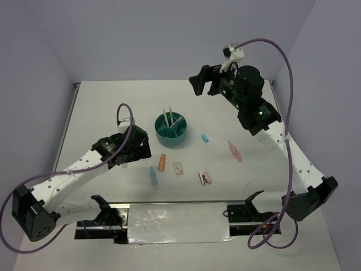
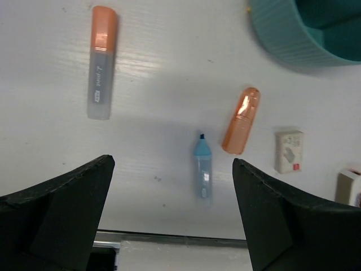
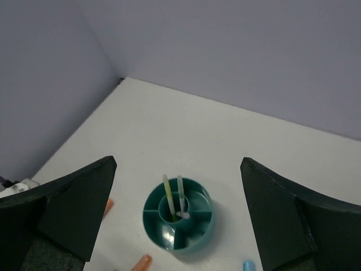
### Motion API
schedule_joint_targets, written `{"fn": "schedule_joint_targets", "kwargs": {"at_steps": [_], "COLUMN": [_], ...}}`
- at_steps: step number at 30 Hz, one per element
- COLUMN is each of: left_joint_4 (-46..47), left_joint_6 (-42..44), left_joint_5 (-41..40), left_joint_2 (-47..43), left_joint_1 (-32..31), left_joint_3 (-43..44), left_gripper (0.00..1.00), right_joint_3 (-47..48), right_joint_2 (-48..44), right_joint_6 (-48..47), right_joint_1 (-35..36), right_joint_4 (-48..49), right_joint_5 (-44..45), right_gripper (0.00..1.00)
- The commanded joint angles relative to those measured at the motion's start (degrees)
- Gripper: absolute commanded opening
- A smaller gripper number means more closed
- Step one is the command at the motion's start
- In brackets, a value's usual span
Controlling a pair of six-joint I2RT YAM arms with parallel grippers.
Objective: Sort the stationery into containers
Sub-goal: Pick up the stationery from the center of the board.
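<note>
The teal organiser bowl [image 1: 171, 134] stands mid-table with two thin pens [image 1: 169, 117] upright in its central cup. On the table in front of it lie an orange marker [image 1: 162, 162], a light-blue marker [image 1: 153, 175], a small white piece [image 1: 180, 168] and a white-and-pink piece [image 1: 205, 178]. A short light-blue piece [image 1: 205, 138] and a pink marker [image 1: 234, 151] lie to the right. My left gripper [image 1: 138, 152] is open and empty, low over the table, left of the orange marker. My right gripper [image 1: 206, 84] is open and empty, raised high to the right of the bowl.
In the left wrist view my open gripper [image 2: 172, 164] frames the light-blue marker [image 2: 203, 169], with a second orange marker [image 2: 102, 62] at upper left and the bowl's wall [image 2: 287, 39] at upper right. The right wrist view looks between its open gripper [image 3: 178, 162] down onto the bowl [image 3: 152, 199].
</note>
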Motion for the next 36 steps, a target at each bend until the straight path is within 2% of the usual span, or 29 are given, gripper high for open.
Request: {"fn": "schedule_joint_targets", "kwargs": {"at_steps": [1,6,8,10,11,14,18,23,28,29,31,32,33,34,36], "left_joint_4": [-0.04,-2.75,-2.50,0.31,1.71,6.02,10.06,13.58,13.85,14.55,15.52,16.57,17.10,17.19,15.97], "left_joint_6": [1.91,0.60,1.90,5.68,7.17,11.04,12.63,11.05,9.21,9.03,8.77,8.59,8.68,8.59,8.33], "left_joint_5": [0.04,-0.47,-0.31,1.53,4.59,6.99,9.62,10.25,7.87,8.13,9.36,9.98,10.76,12.25,13.75], "left_joint_2": [3.01,7.50,7.94,8.73,9.17,12.85,21.47,26.22,29.22,29.22,29.04,28.69,28.43,27.99,25.27], "left_joint_1": [2.80,5.70,7.45,12.89,16.83,20.73,22.58,23.11,23.37,23.46,23.55,23.55,23.55,23.55,23.55], "left_joint_3": [-0.09,0.35,-0.27,-2.19,-2.81,-3.61,-3.43,-4.57,-5.98,-6.42,-8.35,-9.66,-10.28,-10.81,-11.26], "left_gripper": [0.99,0.99,0.99,0.99,0.99,0.97,0.94,0.90,0.80,0.70,0.61,0.44,0.34,0.17,0.00], "right_joint_3": [-2.69,-19.29,-22.48,-24.95,-25.40,-25.93,-25.66,-25.58,-25.40,-25.23,-25.05,-25.05,-25.05,-25.05,-25.14], "right_joint_2": [-1.03,-9.89,-12.19,-14.65,-15.28,-17.39,-19.76,-22.04,-24.07,-24.24,-24.77,-24.95,-25.04,-24.95,-24.60], "right_joint_6": [3.44,8.98,9.77,10.21,10.13,9.69,8.90,8.89,9.60,9.69,10.12,10.39,10.91,11.35,12.84], "right_joint_1": [-0.84,-0.76,-0.84,-0.76,-0.67,-0.58,-0.58,-0.58,-0.49,-0.49,-0.49,-0.40,-0.49,-0.32,-0.40], "right_joint_4": [-21.93,-22.84,-22.31,-22.39,-22.57,-23.62,-25.73,-27.93,-29.07,-29.25,-29.34,-29.25,-28.81,-28.55,-27.06], "right_joint_5": [4.35,1.38,-1.44,-4.60,-5.66,-8.22,-8.40,-8.48,-9.63,-9.63,-9.89,-10.07,-10.76,-11.29,-14.09], "right_gripper": [1.00,0.98,0.95,0.94,0.94,0.93,0.93,0.93,0.93,0.93,0.93,0.93,0.93,0.93,0.93]}}
